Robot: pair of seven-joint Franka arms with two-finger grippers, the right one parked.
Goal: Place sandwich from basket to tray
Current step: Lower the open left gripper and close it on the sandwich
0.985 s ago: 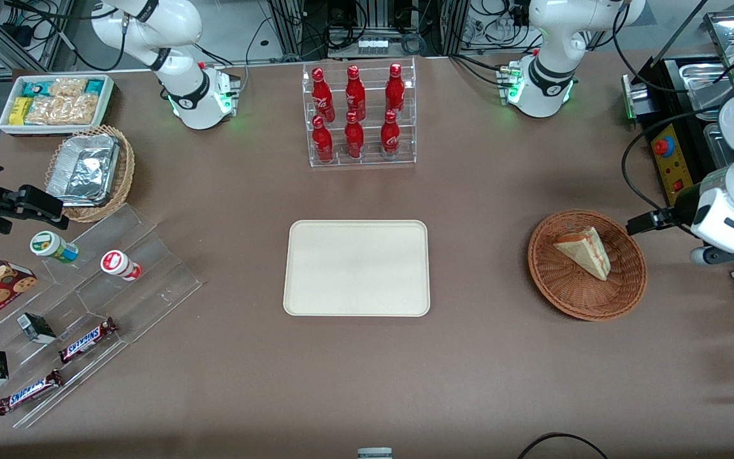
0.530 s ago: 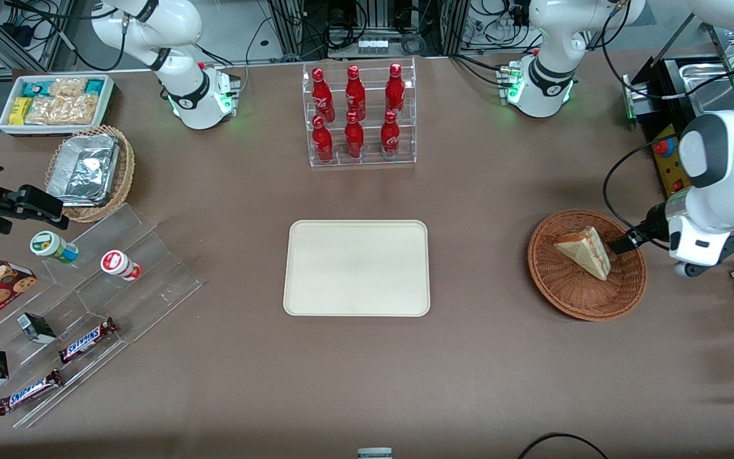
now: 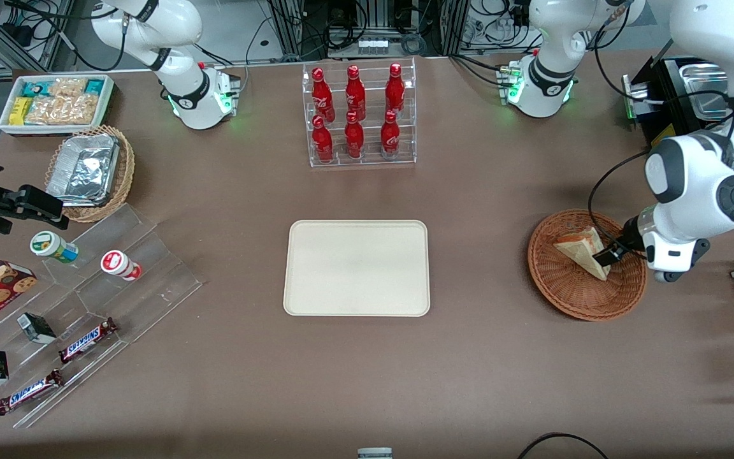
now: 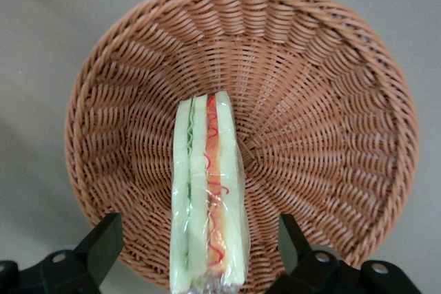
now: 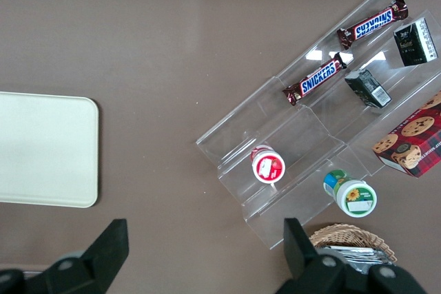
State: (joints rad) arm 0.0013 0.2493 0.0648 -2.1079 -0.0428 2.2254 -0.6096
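Nothing's been moved yet, as far as can be judged: the tray [image 3: 357,268] at mid-worktop is bare, and the sandwich [image 3: 585,251] is still sat in the basket [image 3: 587,299], off at the tray's 3 o'clock. The gripper [image 3: 610,253] is held spread at the sandwich's 3 o'clock edge, nothing pinched. So grasp, carry and drop are all left. The sandwich is seen on edge, clear-wrapped, with green and orange-red filling between pale bread.

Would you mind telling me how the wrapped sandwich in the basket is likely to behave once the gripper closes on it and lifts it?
The sandwich is soft bread, so it will probably squash. Its clear wrap looks glossy, so it may slip. The open gripper straddles it over the basket.
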